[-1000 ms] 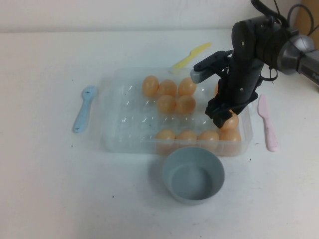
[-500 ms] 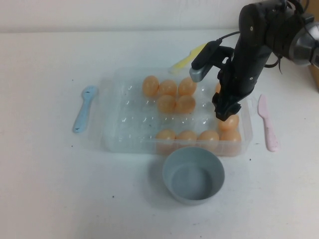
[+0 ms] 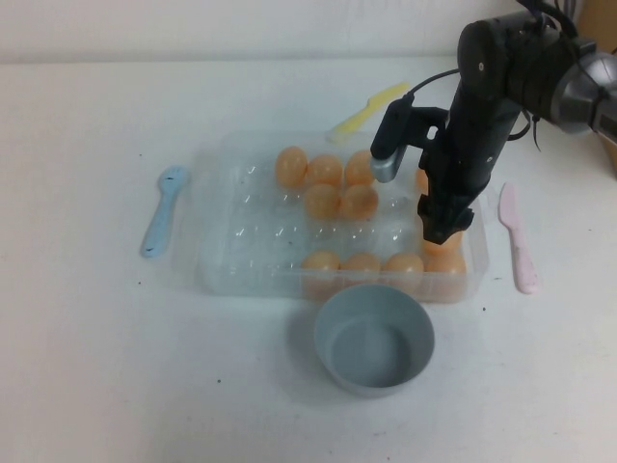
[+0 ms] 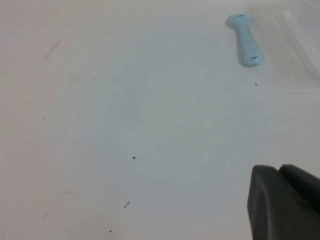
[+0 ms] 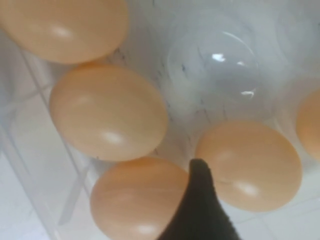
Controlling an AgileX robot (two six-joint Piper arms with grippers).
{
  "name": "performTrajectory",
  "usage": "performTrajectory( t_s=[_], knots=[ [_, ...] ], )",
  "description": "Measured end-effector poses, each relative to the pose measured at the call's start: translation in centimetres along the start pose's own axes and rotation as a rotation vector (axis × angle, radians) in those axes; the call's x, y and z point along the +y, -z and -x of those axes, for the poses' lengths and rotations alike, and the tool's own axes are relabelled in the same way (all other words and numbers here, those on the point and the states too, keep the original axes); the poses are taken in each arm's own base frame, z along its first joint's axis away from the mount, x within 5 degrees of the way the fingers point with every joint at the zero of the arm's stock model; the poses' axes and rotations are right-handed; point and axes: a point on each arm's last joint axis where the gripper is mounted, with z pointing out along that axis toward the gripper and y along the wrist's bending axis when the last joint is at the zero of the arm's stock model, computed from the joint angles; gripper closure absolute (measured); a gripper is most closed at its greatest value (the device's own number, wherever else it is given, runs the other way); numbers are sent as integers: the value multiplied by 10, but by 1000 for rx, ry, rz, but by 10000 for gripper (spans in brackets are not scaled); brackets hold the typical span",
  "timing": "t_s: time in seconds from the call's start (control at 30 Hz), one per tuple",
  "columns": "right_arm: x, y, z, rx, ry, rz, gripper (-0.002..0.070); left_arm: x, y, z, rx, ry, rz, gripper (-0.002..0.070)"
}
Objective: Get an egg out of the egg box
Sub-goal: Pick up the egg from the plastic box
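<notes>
The clear plastic egg box [image 3: 214,253] lies mid-table with several peach-orange eggs in it: a cluster at the back [image 3: 325,171] and a row along the front wall [image 3: 362,262]. My right gripper [image 3: 442,224] points down into the box's right end, just above the eggs there [image 3: 445,258]. It looks open and holds nothing. In the right wrist view one dark fingertip [image 5: 200,172] sits between two eggs [image 5: 250,162] [image 5: 137,197]; the other finger is out of view. My left gripper [image 4: 285,172] is shut and empty over bare table, out of the high view.
A grey-blue bowl [image 3: 374,338] stands in front of the box. A light blue spatula [image 3: 162,207] lies left of the box and also shows in the left wrist view [image 4: 245,37]. A pink one [image 3: 516,236] lies to the right, and a yellow one [image 3: 368,108] behind.
My right gripper has barely moved sideways, but its wrist has turned; it has risen a little over the eggs at the box's right end. The eggs have not moved.
</notes>
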Motion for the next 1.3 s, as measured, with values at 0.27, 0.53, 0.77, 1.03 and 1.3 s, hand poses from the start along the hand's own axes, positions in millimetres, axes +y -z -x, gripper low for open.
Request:
performTrajectory(
  t_s=[0.27,0.53,0.77,1.03,1.3],
  knots=[
    [0,-15,-14,45,72,39,228,0,0,0,0,0,0,679],
    [1,-23,-19,60,81,58,230,0,0,0,0,0,0,680],
    [0,-24,-15,19,71,48,231,0,0,0,0,0,0,680],
    [1,-24,-11,-25,55,50,269,0,0,0,0,0,0,680],
    [1,-24,-11,-26,14,52,304,0,0,0,0,0,0,679]
  ],
)
